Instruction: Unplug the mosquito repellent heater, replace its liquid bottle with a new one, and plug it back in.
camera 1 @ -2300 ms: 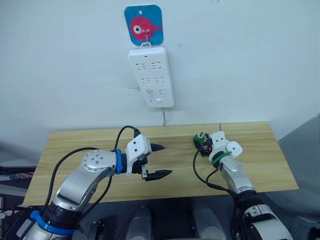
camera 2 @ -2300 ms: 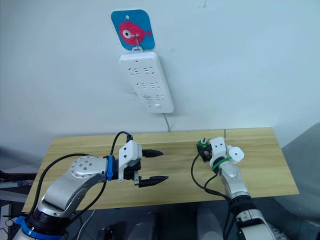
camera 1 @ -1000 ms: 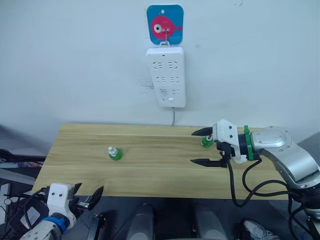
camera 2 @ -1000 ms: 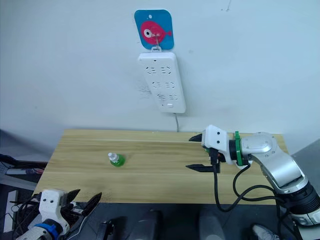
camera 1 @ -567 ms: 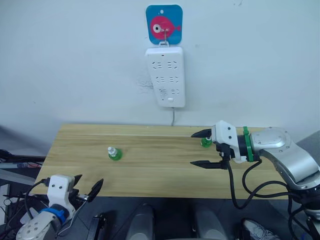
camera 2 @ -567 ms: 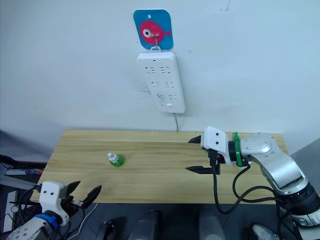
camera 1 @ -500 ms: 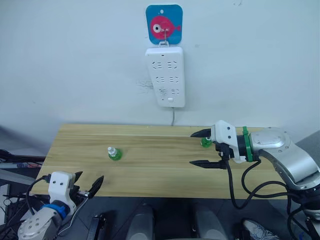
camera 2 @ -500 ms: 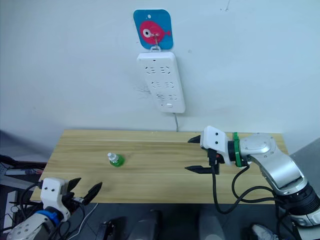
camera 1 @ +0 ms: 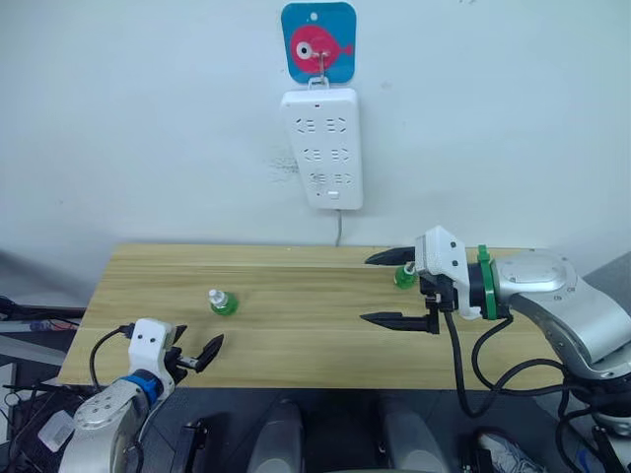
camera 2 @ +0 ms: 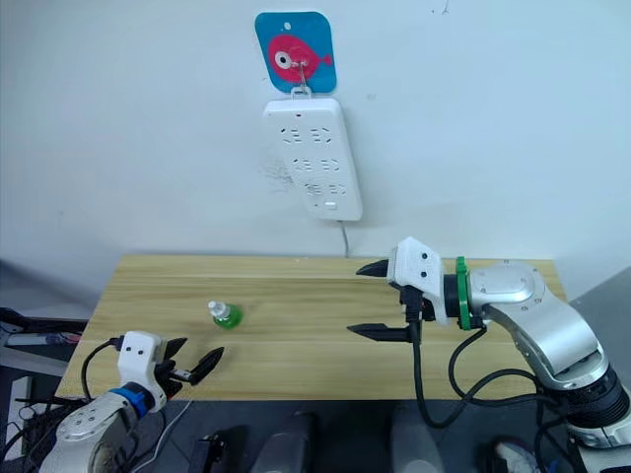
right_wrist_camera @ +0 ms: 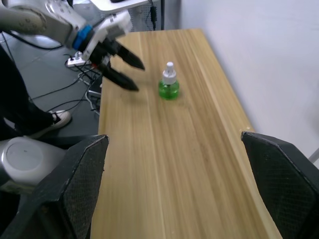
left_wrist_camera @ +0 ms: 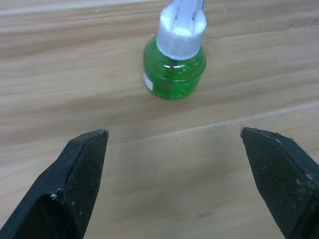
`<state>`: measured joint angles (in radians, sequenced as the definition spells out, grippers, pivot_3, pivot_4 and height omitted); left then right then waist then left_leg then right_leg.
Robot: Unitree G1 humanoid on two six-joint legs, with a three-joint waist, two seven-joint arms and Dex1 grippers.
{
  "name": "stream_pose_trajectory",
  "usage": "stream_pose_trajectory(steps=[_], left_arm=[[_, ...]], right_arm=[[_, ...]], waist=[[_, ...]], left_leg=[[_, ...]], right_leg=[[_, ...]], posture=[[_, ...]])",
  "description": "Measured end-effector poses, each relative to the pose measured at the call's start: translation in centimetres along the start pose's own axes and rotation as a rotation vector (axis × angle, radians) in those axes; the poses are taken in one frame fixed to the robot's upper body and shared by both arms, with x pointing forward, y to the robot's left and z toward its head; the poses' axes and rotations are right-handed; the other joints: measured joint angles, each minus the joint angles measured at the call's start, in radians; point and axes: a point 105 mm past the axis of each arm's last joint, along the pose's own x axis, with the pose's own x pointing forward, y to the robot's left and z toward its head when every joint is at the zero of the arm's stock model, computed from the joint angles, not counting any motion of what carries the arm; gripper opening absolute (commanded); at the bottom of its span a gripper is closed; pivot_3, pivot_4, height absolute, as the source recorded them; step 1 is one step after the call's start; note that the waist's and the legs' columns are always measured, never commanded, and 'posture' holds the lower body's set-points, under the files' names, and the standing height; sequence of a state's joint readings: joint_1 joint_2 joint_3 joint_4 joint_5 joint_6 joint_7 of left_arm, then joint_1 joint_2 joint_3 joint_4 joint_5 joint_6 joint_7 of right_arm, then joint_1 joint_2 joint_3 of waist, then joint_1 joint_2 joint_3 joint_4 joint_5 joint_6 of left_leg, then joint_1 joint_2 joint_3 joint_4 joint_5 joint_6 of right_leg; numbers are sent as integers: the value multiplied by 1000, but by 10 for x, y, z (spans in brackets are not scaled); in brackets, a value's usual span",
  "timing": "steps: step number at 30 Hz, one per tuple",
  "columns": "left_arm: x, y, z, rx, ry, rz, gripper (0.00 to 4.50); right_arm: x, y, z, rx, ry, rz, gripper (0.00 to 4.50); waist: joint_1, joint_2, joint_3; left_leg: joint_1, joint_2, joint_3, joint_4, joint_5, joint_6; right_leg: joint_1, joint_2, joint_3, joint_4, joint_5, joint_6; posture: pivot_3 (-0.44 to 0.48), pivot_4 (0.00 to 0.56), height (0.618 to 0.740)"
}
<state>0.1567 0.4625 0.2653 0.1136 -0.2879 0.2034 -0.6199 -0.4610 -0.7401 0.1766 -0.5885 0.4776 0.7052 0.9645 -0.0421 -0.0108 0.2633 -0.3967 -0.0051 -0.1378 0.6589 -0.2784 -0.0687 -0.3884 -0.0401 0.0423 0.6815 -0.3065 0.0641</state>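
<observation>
Power strip: the white power strip [camera 1: 322, 148] hangs on the far wall under a blue fish hook plate [camera 1: 317, 41]. All its sockets are bare.
Heater: I cannot place the mosquito repellent heater with certainty. A small green item [camera 1: 402, 276] stands on the far right part of the table [camera 1: 296, 340], partly hidden behind the right gripper. I cannot tell whether it is a bottle alone or one seated in the heater.
Left bottle: a green liquid bottle [left_wrist_camera: 175, 64] with a white cap stands upright on the left part of the table, apart from everything else.
Left gripper: the left gripper [camera 1: 205, 352] is at the near left edge of the table with its fingers spread wide and holding nothing. It points toward the left bottle, which lies a little farther in, between the lines of the two fingers.
Right gripper: the right gripper [camera 1: 368, 289] hovers over the right part of the table, also spread wide and empty.
Step in hand (judgement): the left arm seems to be reaching for the left bottle.
How to do it well: move straight forward until the round green body sits midway between the fingers. Then close gently on the body, below the cap.
Risk: the bottle is light and narrow, so a finger that touches first on one side may tip it or push it away.
</observation>
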Motion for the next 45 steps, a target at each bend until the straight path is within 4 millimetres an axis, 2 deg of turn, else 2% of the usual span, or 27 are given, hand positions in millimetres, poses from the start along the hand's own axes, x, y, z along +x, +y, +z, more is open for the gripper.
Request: stream_pose_trajectory(steps=[6,12,18,21,26,27,33,37,39,42,45], left_arm=[[19,1,2,11,-10,-8,4500],[37,11,17,36,-64,31,4500],[48,13,24,48,-91,37,4500],[47,13,23,50,-95,38,3870],[42,11,14,48,-82,39,2365],[41,10,14,51,-82,39,2230],[37,7,15,108,-83,28,2231],[38,-16,29,197,-71,-95,2231],[44,-37,50,290,-71,-217,2231],[53,-69,93,412,-105,-394,2231],[54,-102,124,508,-116,-581,2231]], right_arm=[[3,7,3,47,9,7,4459],[4,16,5,72,17,28,4459],[3,19,3,85,38,30,4459],[3,22,4,88,37,41,4500],[3,21,3,94,42,27,4500],[3,21,3,93,42,24,4500],[3,19,4,88,36,11,4500],[4,15,4,97,20,-5,4500],[7,14,4,113,0,-11,4500],[11,7,6,133,-24,-33,4500],[13,-4,7,136,-22,-66,4500]], waist=[[-17,-1,17],[-23,-1,33],[-29,1,38],[-38,1,38],[-45,1,38],[-45,2,38],[-45,2,39],[-41,1,39],[-37,1,39],[-36,0,39],[-42,0,38]], left_leg=[[-1,1,-1,0,0,0],[-1,1,0,1,0,0],[-1,0,0,1,0,0],[-1,1,0,1,0,0],[-1,1,0,0,0,0],[-1,1,0,0,0,0],[-1,1,0,0,0,0],[-2,1,-1,0,0,0],[-3,0,-2,0,0,-1],[-3,0,-1,0,1,-1],[-3,-1,0,0,0,-1]], right_leg=[[-1,0,0,0,0,0],[-1,0,0,1,1,0],[-1,0,0,1,1,0],[-1,-1,0,0,1,0],[-1,-1,0,0,1,0],[-1,-1,0,0,1,0],[-1,-1,0,0,1,0],[-2,-1,0,-1,1,1],[-2,-1,-1,0,1,1],[-2,0,-1,0,2,2],[-2,0,0,-1,2,2]], posture=[[-113,343,734],[-128,359,734],[-143,362,734],[-146,359,734],[-143,355,734],[-139,351,734],[-118,332,734],[-107,313,734],[-104,301,734],[-104,285,734],[-118,263,734]])
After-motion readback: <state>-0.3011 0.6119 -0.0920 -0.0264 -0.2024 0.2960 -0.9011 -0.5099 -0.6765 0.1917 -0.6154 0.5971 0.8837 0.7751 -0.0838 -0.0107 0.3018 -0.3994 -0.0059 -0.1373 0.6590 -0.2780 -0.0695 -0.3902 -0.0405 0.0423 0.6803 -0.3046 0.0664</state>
